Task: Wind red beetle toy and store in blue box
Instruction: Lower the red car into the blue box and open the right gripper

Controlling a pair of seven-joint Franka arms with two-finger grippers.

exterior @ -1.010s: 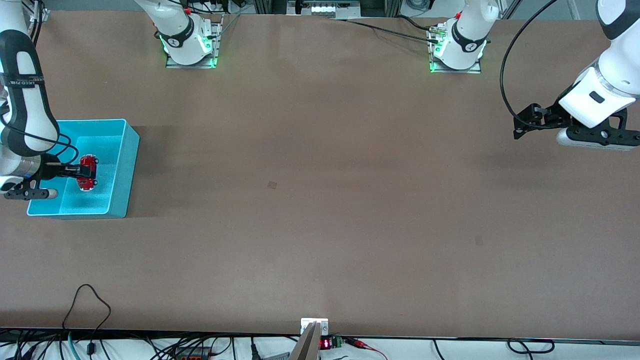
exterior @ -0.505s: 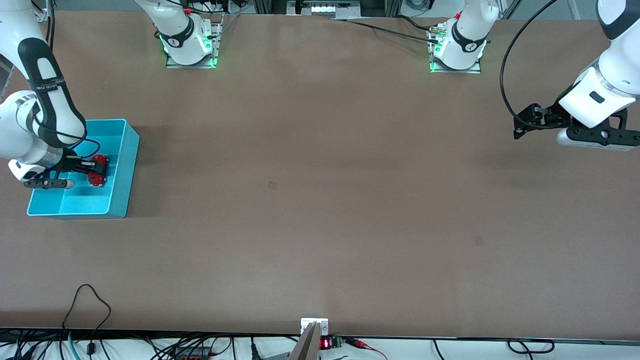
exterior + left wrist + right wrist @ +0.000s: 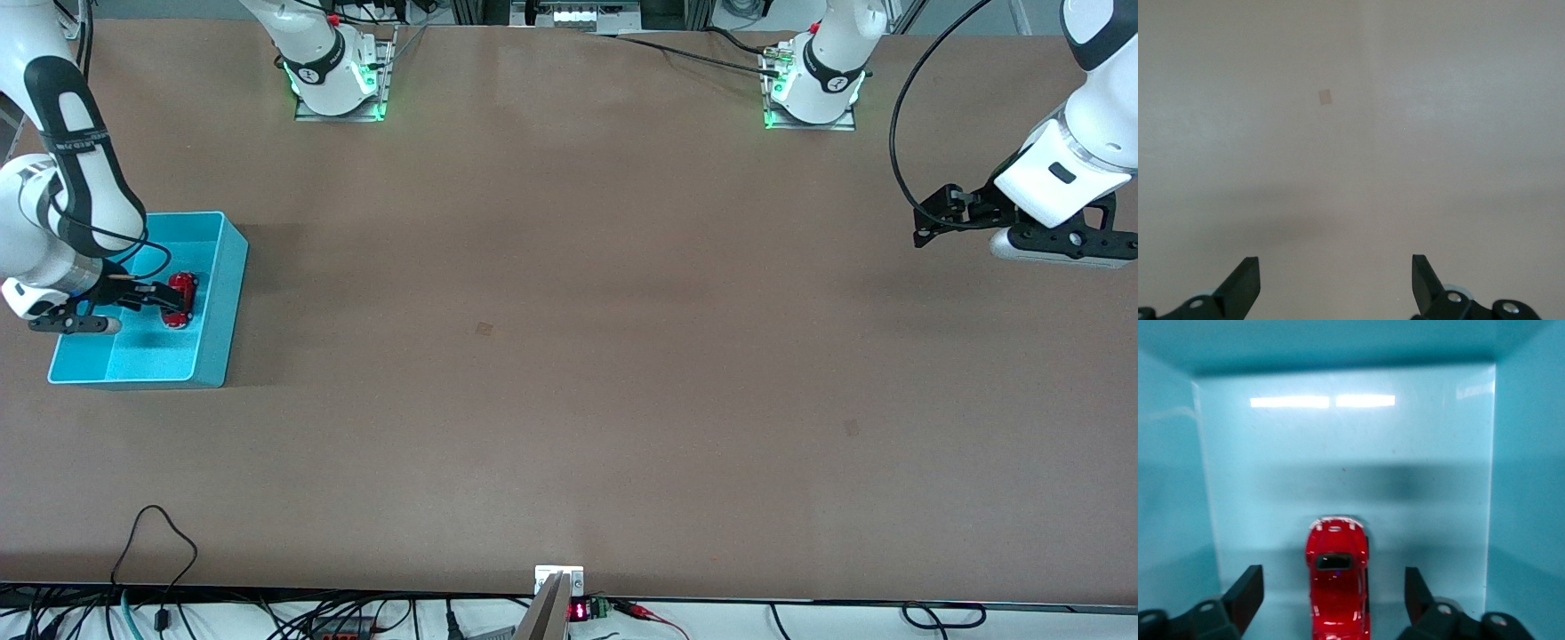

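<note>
1. the right gripper (image 3: 173, 304) is seen inside the blue box (image 3: 233, 267), at the right arm's end of the table; its fingers (image 3: 1245, 593) are spread apart, one on either side of the red beetle toy (image 3: 1336, 583), with a clear gap left between each finger and the toy's body in the right wrist view.
2. the red beetle toy (image 3: 182, 287) is shown resting on the floor of the blue box (image 3: 1511, 487), lying lengthwise between the spread fingers and touched by neither of them.
3. in the right wrist view, the walls of the box are seen on both sides of the toy and ahead of it, with bright light reflections on the floor near the end wall.
4. the blue box is seen standing on the brown table (image 3: 569, 356), close to the table's edge at the right arm's end.
5. the left gripper (image 3: 929, 218) is held in the air over the left arm's end of the table, where the arm waits; its fingers (image 3: 1238, 287) are spread wide, and nothing is held between them.
6. only bare table surface (image 3: 1351, 147) is shown beneath the left gripper.
</note>
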